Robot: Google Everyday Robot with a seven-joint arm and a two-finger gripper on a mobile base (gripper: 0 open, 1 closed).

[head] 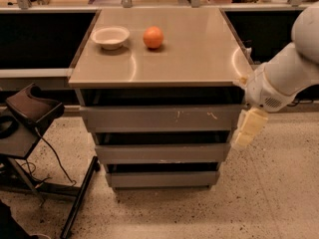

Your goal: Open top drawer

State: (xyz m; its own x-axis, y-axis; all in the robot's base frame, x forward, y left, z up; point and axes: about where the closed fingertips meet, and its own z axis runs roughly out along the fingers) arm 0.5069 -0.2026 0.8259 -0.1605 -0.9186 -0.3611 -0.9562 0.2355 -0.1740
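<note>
The top drawer (pixel 159 118) is the widest grey metal front just under the cabinet's top, with small white scratch marks right of centre; it looks shut, with a dark gap above it. Two narrower grey drawer fronts sit below it. My gripper (pixel 247 130) hangs from the white arm (pixel 284 73) at the cabinet's right side, level with the top drawer's right end and close beside it. Its cream fingers point down.
A white bowl (pixel 110 36) and an orange (pixel 153 37) stand on the cabinet's top (pixel 189 54). A dark seat on a black frame (pixel 30 111) stands at the left with cables on the speckled floor. Counters run behind.
</note>
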